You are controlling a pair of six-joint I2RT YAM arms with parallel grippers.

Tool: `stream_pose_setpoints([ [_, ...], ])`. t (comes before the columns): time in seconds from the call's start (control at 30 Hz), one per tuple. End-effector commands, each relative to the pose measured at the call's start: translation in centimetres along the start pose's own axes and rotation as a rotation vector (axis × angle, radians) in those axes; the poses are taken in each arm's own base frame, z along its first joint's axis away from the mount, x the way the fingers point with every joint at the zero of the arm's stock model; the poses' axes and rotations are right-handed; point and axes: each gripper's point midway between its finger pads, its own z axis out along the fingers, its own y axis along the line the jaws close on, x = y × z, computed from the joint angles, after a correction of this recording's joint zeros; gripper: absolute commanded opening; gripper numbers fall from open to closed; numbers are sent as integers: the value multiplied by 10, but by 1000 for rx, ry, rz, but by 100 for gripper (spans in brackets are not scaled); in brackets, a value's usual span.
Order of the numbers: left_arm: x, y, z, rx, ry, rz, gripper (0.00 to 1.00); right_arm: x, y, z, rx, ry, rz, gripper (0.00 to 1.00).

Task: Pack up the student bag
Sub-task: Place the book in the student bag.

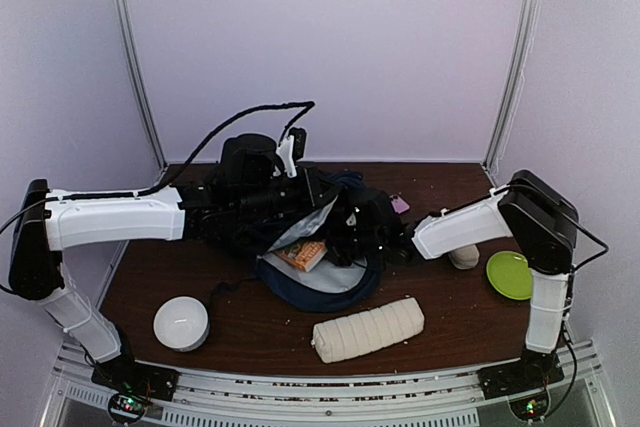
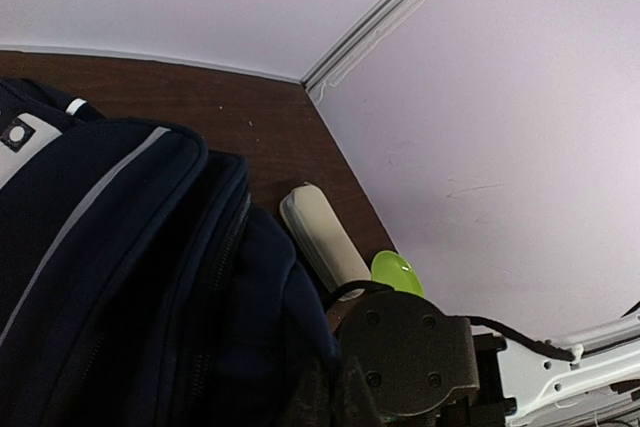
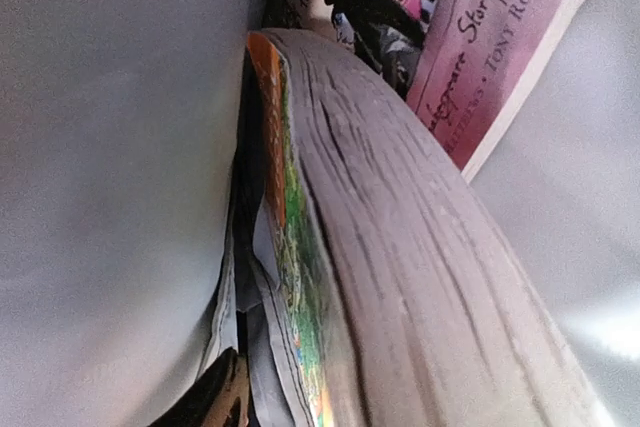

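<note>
The student bag (image 1: pixel 325 299) lies open mid-worktop (image 1: pixel 250 332), its rim apparently pinched by the closed left pincer (image 1: pixel 316 191). The right pincer (image 1: pixel 356 233) is buried in the bag's mouth beside a paperback (image 3: pixel 400 247), and I cannot tell whether it is open or closed. Draw it out straight without snagging the lining.

Matt cloth student bag (image 2: pixel 120 287), paper book (image 3: pixel 400 247)

The student bag (image 1: pixel 330 292) lies at the middle of the table (image 1: pixel 250 332), toward its back. Inside the bag lies a paperback (image 1: pixel 303 254), with a second book (image 3: pixel 500 37) beside it. Just in front of the bag lies a pouch (image 1: pixel 368 329), at the front left a bowl (image 1: pixel 181 323), at the right a plate (image 1: pixel 509 275), with a small object (image 1: pixel 463 258) just left of it
</note>
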Motion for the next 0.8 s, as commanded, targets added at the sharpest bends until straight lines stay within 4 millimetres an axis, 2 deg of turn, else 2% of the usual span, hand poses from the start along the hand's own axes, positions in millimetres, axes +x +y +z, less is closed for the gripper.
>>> stream_pose_setpoints([
  [0.0,-48,-61,-20,197,-158,8,0,-11,4,-20,57,-44,-95,58],
  [0.13,-45,-60,-16,198,-148,7,0,-18,-8,-31,168,-53,-179,60],
  [0.23,-44,-60,-15,198,-142,8,0,-25,-24,-43,249,-66,-211,60],
  [0.5,-44,-62,-13,203,-135,18,0,-43,-25,-72,262,-153,-267,62],
  [0.77,-40,-65,-11,224,-117,8,0,-65,-27,-63,306,-162,-353,61],
])
